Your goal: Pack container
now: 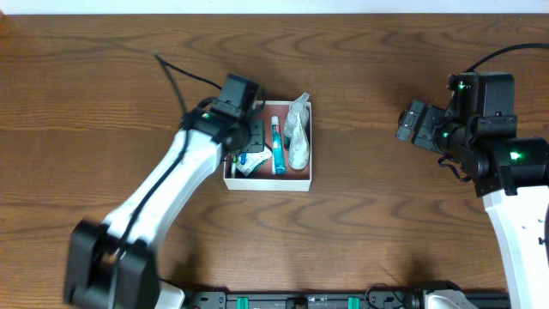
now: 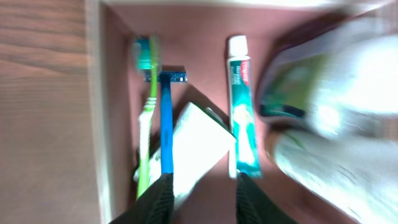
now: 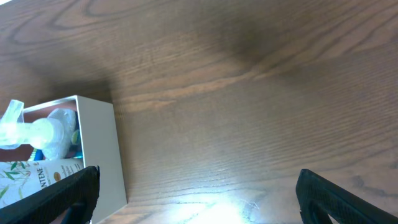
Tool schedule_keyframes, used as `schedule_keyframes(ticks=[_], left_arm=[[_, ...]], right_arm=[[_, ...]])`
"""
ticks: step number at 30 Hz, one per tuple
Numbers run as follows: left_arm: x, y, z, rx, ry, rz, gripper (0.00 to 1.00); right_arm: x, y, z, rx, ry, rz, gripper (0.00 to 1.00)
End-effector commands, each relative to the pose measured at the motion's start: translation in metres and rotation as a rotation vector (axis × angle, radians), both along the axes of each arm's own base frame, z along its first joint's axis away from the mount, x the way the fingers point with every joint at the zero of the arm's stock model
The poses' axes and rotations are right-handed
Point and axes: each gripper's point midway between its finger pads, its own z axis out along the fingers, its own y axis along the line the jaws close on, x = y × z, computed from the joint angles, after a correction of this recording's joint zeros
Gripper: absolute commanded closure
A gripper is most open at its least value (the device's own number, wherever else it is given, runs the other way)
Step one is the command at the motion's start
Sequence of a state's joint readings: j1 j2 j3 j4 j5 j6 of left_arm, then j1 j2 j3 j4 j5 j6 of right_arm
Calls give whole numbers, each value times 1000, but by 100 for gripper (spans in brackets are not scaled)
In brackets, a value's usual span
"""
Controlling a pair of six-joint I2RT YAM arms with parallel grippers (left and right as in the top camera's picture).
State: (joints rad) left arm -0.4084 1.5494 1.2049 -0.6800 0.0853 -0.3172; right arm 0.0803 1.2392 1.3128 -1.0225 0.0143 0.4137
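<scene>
Container [image 1: 268, 183] midway between bench [image 1: 386, 249] side edges; toothbrush [image 2: 147, 124], razor [image 2: 166, 124], toothpaste [image 2: 242, 118] laid parallel, likely to save room. Left gripper [image 2: 204, 180] apart above them; right gripper [image 3: 198, 177] apart, empty, near right edge.

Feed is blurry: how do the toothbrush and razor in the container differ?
The toothbrush is green and white; the razor is blue. The toothbrush has a narrow head, the razor a wider one. The toothbrush lies nearer the container wall than the razor. Both lie parallel, heads aligned.
</scene>
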Motion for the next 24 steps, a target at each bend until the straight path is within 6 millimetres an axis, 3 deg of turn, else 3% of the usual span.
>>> schedule_keyframes(ticks=[1, 5, 7, 8, 11, 16, 21, 24], left_arm=[[-3, 11, 80, -51, -189, 25, 60], [-33, 45, 124, 23, -309, 61, 46], [-50, 65, 142, 66, -358, 100, 24], [-56, 71, 149, 73, -382, 113, 2], [-74, 81, 166, 59, -434, 128, 2], [-100, 92, 178, 43, -463, 131, 2], [-108, 96, 185, 36, -491, 134, 2], [-113, 99, 178, 58, -458, 128, 2]], right_arm=[[0, -2, 2, 11, -5, -16, 1], [0, -2, 2, 11, -5, -16, 1], [0, -2, 2, 11, -5, -16, 1], [0, -2, 2, 11, -5, -16, 1], [0, -2, 2, 11, -5, -16, 1], [0, -2, 2, 11, -5, -16, 1], [0, -2, 2, 11, -5, -16, 1], [0, -2, 2, 11, -5, -16, 1]])
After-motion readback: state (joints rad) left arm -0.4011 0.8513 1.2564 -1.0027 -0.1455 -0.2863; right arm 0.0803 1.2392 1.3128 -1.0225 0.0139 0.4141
